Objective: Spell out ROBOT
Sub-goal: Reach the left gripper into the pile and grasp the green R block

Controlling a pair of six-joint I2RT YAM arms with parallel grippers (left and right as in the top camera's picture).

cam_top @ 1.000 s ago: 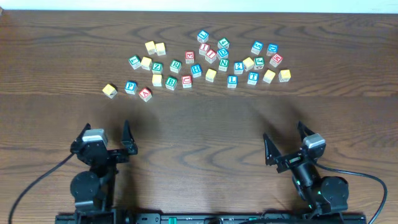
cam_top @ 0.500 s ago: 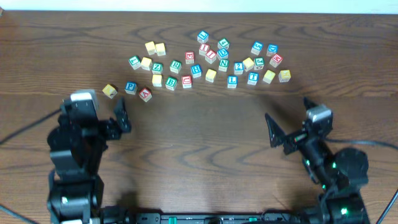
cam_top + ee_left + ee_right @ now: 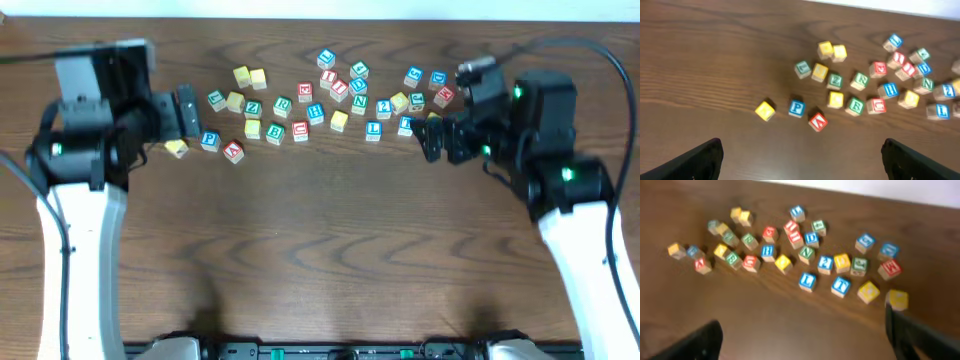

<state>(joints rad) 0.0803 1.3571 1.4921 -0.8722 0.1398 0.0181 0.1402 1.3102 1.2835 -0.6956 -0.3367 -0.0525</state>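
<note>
The dark wooden worktop [image 3: 320,240] looks as it did a second ago, and the scatter of cubes along its far side has not shifted. Both arms have swung up from the near edge. The left arm [image 3: 85,150] now reaches the scatter's left end, and the right arm [image 3: 545,140] its right end. The left pincer [image 3: 801,150] and right pincer [image 3: 801,325] hang with fingers wide apart, gripping nothing. The green-framed R [image 3: 283,104], green-framed B [image 3: 275,132], blue-framed T [image 3: 406,125] and a yellow-faced cube [image 3: 339,120] lie untouched in the scatter.
</note>
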